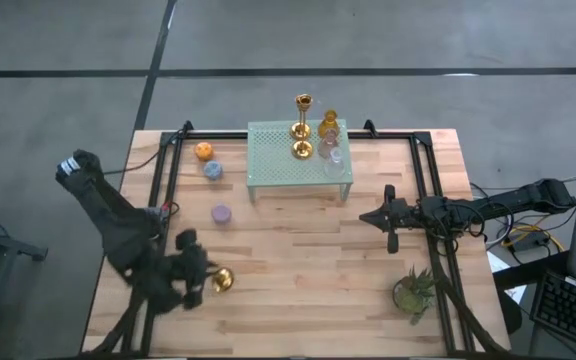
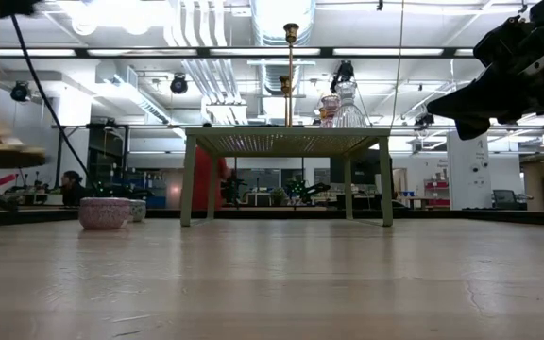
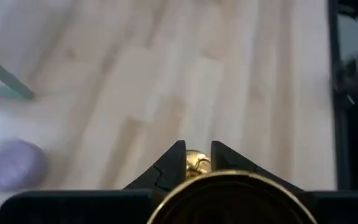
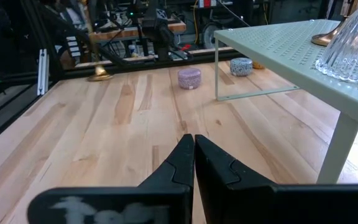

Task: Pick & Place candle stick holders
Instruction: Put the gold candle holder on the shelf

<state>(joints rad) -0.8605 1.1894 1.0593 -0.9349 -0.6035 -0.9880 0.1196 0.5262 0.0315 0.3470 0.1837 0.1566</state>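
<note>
My left gripper [image 1: 206, 278] is at the near left of the table, shut on a shiny gold stemmed holder [image 1: 222, 280]; its round base shows in the low view [image 2: 3, 151], above the table. My right gripper [image 1: 388, 222] hovers right of centre, shut and empty [image 4: 193, 146]. Two gold stemmed holders [image 1: 302, 125], an amber cup [image 1: 329, 125] and a clear cup [image 1: 334, 158] stand on the pale green rack [image 1: 278, 160]. An orange cup [image 1: 203, 151], a blue cup [image 1: 213, 170] and a purple cup [image 1: 222, 213] rest on the table left of the rack. My left gripper pinches a gold part of the holder's stem [image 3: 196, 163] between its two fingertips [image 3: 174, 163]. The round gold-rimmed top [image 3: 229, 196] shows close to the camera, in front of the gripper body. In the low view the base is below the stem and lifted clear of the table.
A small green potted plant [image 1: 413, 290] stands at the near right. Dark frame rails [image 1: 168, 170] run along the table's left and right sides. Bare wood lies between the rack and the near edge. The rack's legs [image 2: 189, 179] stand at the far middle.
</note>
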